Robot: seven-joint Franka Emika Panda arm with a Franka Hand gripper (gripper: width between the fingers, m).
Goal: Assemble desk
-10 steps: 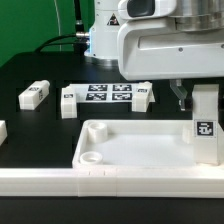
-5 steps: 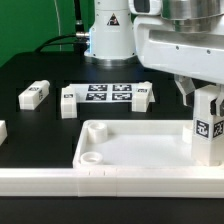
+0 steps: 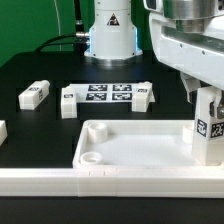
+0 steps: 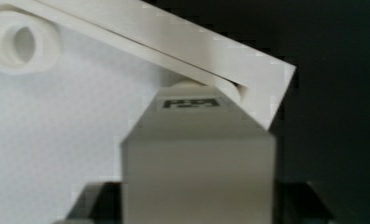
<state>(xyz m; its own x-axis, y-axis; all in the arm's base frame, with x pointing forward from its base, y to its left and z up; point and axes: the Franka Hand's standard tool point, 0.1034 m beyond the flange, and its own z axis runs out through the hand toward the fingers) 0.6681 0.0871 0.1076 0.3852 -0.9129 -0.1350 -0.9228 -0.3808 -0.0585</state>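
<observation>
Just now, my end effector (image 3: 203,97), clamped on a leg (image 3: 209,132), had turned in place at the exterior view's right. It held the leg upright by the tabletop's (image 3: 130,152) rim there, so seating it probably came next.

The exterior view looks low across the worktop (image 3: 40,75) toward the far arm base (image 3: 110,35); the wrist view peers closely down, sharing the leg (image 3: 209,130) and tabletop (image 3: 140,150) corner.
</observation>
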